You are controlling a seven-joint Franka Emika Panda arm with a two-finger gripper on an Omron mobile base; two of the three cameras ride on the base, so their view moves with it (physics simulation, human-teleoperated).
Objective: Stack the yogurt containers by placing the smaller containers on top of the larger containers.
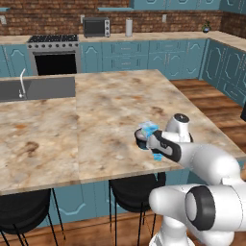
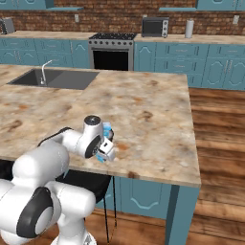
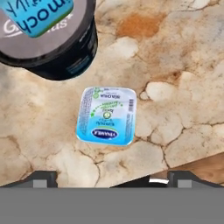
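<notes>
Marble island counter (image 3: 183, 87) bears a blue yogurt cup (image 3: 106, 115) beside the dark tub (image 3: 57, 48), jaws apart above.

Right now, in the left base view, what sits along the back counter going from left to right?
Stove → toaster oven → white paper-towel roll → small dark plant at the far right corner.

the white arm (image 1: 202, 163) reaches from the lower right over the near edge of the marbled tabletop (image 1: 96, 129). a light-blue label (image 1: 148, 129) sits on the dark tub (image 1: 141, 139) just beside the wrist; a blue cup (image 1: 157, 156) peeks out beneath the arm.
</notes>
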